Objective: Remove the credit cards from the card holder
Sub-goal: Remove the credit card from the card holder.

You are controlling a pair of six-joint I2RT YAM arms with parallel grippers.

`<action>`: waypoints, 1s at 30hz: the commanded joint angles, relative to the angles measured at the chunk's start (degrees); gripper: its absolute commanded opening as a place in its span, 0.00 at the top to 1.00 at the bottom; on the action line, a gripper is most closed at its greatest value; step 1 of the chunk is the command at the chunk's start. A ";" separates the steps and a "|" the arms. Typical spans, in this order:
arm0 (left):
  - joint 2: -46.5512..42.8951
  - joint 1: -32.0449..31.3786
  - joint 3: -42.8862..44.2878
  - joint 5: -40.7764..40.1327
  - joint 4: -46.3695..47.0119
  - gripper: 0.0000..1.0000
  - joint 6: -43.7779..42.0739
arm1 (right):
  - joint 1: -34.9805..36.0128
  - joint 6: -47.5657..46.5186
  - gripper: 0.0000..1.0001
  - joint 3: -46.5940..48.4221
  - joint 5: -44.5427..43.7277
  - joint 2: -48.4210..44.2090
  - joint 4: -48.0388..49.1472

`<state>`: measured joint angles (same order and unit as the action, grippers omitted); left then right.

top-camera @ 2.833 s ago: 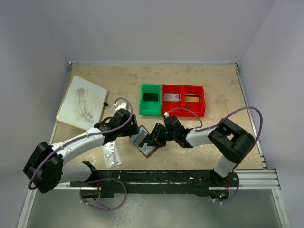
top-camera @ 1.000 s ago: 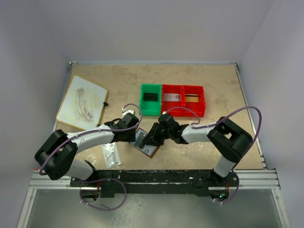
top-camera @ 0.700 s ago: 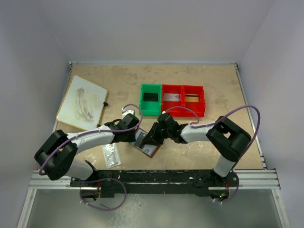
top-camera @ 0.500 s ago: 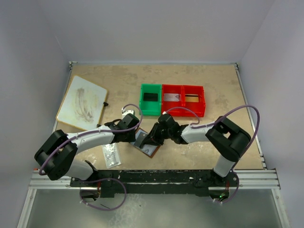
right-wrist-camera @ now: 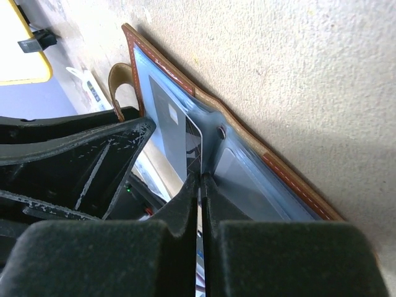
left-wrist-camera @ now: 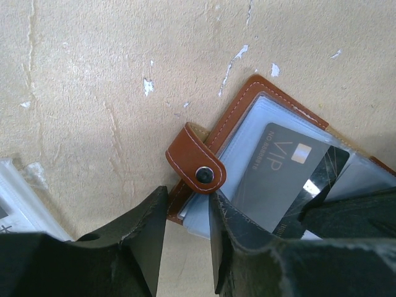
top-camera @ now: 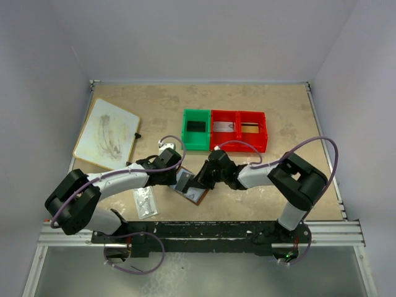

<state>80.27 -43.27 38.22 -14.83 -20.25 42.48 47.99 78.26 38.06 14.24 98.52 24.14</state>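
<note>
- Top external view: the wallet (top-camera: 193, 193) lies open on the table (top-camera: 154, 105), toward the near edge, with both arms reaching in low over it.
- My left gripper (top-camera: 177, 177) is at the wallet's left edge, and my right gripper (top-camera: 199, 181) comes in from the other side, so the two nearly meet above it.
- From the left wrist, the left gripper (left-wrist-camera: 185, 201) is at a narrow gap. The wallet's (left-wrist-camera: 247, 105) brown edge and clear sleeve sit between the fingers (left-wrist-camera: 133, 241), just below the tab (left-wrist-camera: 197, 166), so I read it as pinching that edge.
- The tab is undone and curled back in over the wallet's edge.
- The grey card (left-wrist-camera: 281, 179), marked VIP, sits in a clear bluish pocket, angled out toward the right arm.
- From the right wrist, the right gripper (right-wrist-camera: 199, 185) is closed tight on the grey card's (right-wrist-camera: 192, 147) thin edge. The card stands tilted up out of its pocket, and its far end is in the sleeve.
- The packet (top-camera: 144, 202) lies left of the wallet, near it but apart.
- The green bin (top-camera: 185, 131) and red bin (top-camera: 239, 147) stand side by side behind the wallet, well apart from it.
</note>
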 commanded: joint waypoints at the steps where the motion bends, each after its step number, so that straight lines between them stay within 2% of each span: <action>1: -0.37 -0.28 -0.21 -1.12 -1.80 0.71 0.44 | -0.87 0.15 1.00 -1.88 -2.48 -3.00 0.38; 8: -0.96 -0.31 -0.16 -1.72 -1.91 0.70 0.62 | -1.40 -0.89 1.00 -2.51 -1.56 -5.33 -2.16; 14: -5.41 -0.28 1.60 -3.17 -3.70 0.57 1.46 | -1.58 0.54 1.00 -5.47 -1.20 -5.59 -0.63; 19: -9.93 -0.28 5.24 -5.06 -4.96 0.49 2.67 | -1.58 -1.02 1.00 -3.48 0.21 -2.52 -0.96; 21: -11.71 -0.28 5.22 -2.89 -2.71 0.49 2.98 | -1.65 -1.88 1.00 -2.33 -0.18 -2.12 -2.60; 25: -11.34 -0.24 4.24 6.63 4.83 0.49 2.31 | -1.64 -1.92 1.00 -2.17 -0.95 -2.51 -3.32; 30: -5.96 -0.31 2.11 14.59 10.44 0.63 3.48 | -1.66 -1.50 1.00 -2.34 -0.91 -2.55 -3.27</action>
<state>71.64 -43.27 41.10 -8.27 -17.23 44.51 46.54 77.84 35.05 14.85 95.50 23.90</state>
